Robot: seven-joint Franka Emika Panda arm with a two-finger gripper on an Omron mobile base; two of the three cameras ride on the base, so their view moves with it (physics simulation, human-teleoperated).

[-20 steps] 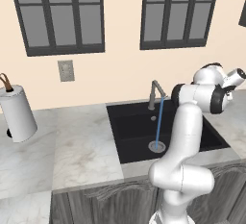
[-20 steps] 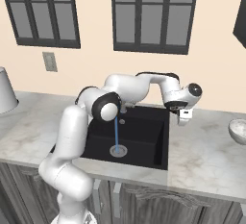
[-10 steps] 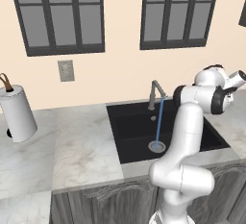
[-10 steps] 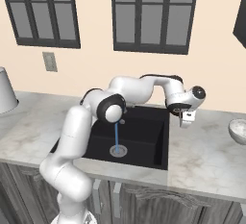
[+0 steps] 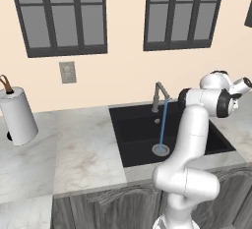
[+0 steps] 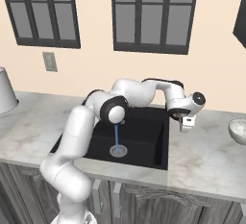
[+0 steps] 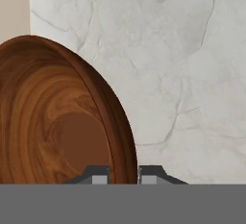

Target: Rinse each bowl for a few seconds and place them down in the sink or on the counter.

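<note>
A white robot arm reaches from its base in front of a kitchen sink [image 6: 144, 141] across to the marble surface [image 6: 206, 155] on the right of the basin. Over the last second the hand has travelled further right, away from the running tap [image 5: 158, 95] and out past the sink's right edge. It now hangs above the marble, near a pale grey bowl [image 6: 238, 130] that sits further right on the same surface.

The hand's own camera shows a reddish-brown wooden bowl [image 7: 62, 117], darker in its hollow. The two dark fingers [image 7: 100, 175] are clenched on its rim, one tip on the inside and one on the outside. Behind the bowl lies veined marble, with a strip of beige wall at the far left of that view. Whether the bowl already touches the surface cannot be told.

A thin blue stream of water [image 5: 162, 125] falls from the tap to the round silver drain [image 5: 160, 149].

The shift away from the stream suggests that rinsing of this bowl is finished. The likely step in hand is setting it down on the marble beside the sink.
</note>
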